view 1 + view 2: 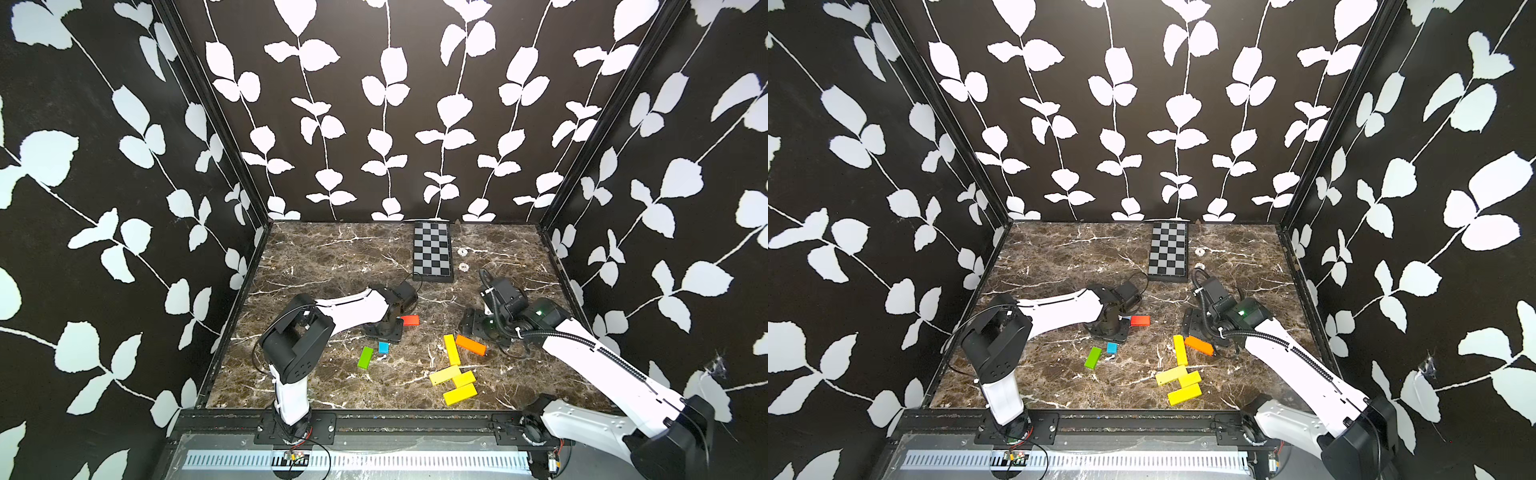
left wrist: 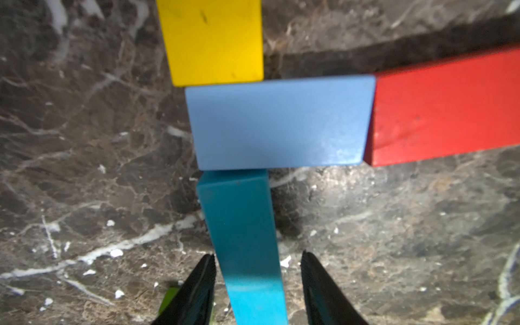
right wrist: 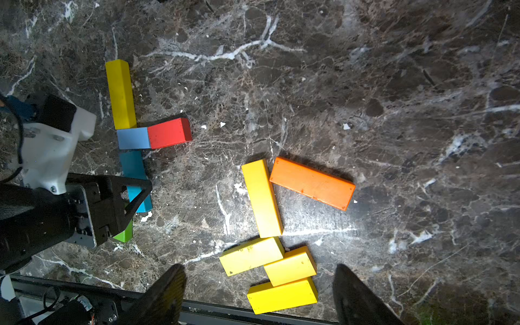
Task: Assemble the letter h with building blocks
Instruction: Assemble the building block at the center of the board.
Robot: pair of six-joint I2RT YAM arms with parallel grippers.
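Observation:
In the left wrist view a yellow block [image 2: 212,39], a light blue block [image 2: 278,123] and a long blue block [image 2: 242,225] lie end to end in a line. A red block [image 2: 447,112] butts against the light blue one's side. My left gripper [image 2: 258,259] is open and straddles the long blue block, with a gap on one side. A green block [image 1: 365,357] lies just beside it. My right gripper [image 3: 260,270] hangs open and empty, high over a loose cluster of yellow blocks [image 3: 281,294] and an orange block [image 3: 312,183].
A black-and-grey checkered board [image 1: 432,251] lies at the back of the marble table [image 1: 324,257]. Patterned walls close in the left, right and back sides. A black rail [image 1: 374,419] runs along the front edge, close to the yellow cluster.

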